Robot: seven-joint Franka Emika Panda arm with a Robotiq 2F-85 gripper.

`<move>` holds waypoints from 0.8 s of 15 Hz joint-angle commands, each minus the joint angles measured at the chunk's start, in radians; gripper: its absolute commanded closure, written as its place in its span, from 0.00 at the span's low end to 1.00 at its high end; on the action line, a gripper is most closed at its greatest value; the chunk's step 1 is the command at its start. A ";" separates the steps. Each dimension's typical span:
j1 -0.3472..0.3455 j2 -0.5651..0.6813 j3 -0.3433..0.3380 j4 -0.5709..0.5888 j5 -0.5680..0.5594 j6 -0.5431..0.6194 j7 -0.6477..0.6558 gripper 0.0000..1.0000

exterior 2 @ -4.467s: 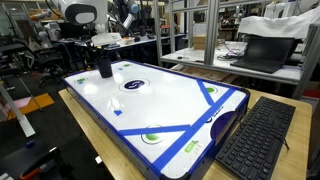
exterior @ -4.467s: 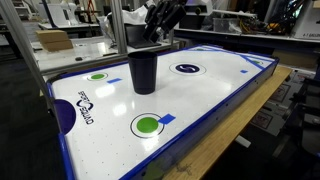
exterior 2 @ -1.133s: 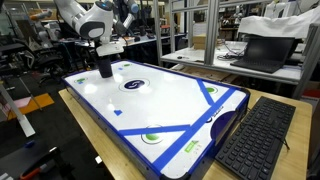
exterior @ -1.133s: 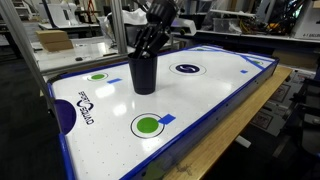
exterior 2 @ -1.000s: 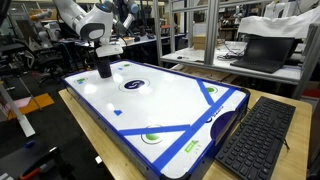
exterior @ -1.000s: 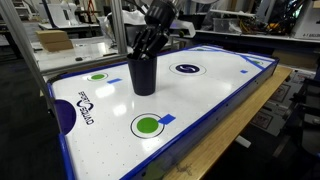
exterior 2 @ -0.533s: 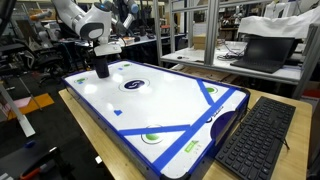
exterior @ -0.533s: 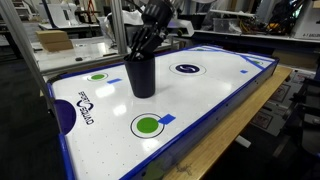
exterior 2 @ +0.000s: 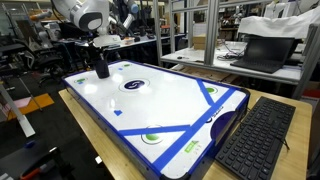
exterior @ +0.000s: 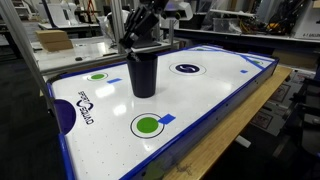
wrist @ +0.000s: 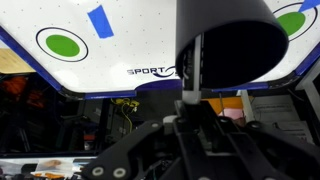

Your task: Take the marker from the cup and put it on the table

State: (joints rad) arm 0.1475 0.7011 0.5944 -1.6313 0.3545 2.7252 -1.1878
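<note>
We see the black cup (exterior: 143,72) standing upright on the white table (exterior: 205,105), well inside its blue rim. In that exterior view one green circle (exterior: 97,76) lies at the cup's 9 o'clock, a second green circle (exterior: 119,125) at its 6 o'clock, and a blue oval mark (exterior: 187,68) at its 3 o'clock. The gripper (exterior: 136,40) hangs over the cup's mouth, at its 12 o'clock, tips just above the rim and pointing down. In the wrist view (it stands upside down, with the table along the top) the gripper (wrist: 190,102) comes in from 6 o'clock. Its fingers are drawn close around a slim stick, the marker (wrist: 196,62), which runs toward the cup (wrist: 225,40) at 12 o'clock. The marker's far end overlaps the dark cup wall, and we cannot tell whether it is clear of the cup. The wrist view shows us the cup's inside. In an exterior view from farther off, the cup (exterior 2: 102,70) stands near the far corner of the table (exterior 2: 170,100), at 10 o'clock, with the gripper (exterior 2: 100,47) just above it and a black keyboard (exterior 2: 255,135) beside the table at 4 o'clock.
</note>
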 commanded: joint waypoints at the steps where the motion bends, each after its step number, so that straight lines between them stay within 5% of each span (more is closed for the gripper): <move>1: -0.015 -0.069 0.000 -0.048 0.007 0.018 0.012 0.95; 7: -0.020 -0.206 -0.019 -0.068 -0.008 0.002 0.042 0.95; 12: 0.041 -0.292 -0.144 -0.125 -0.122 -0.041 0.230 0.95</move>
State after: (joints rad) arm 0.1444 0.4634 0.5360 -1.6985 0.3043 2.7099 -1.0759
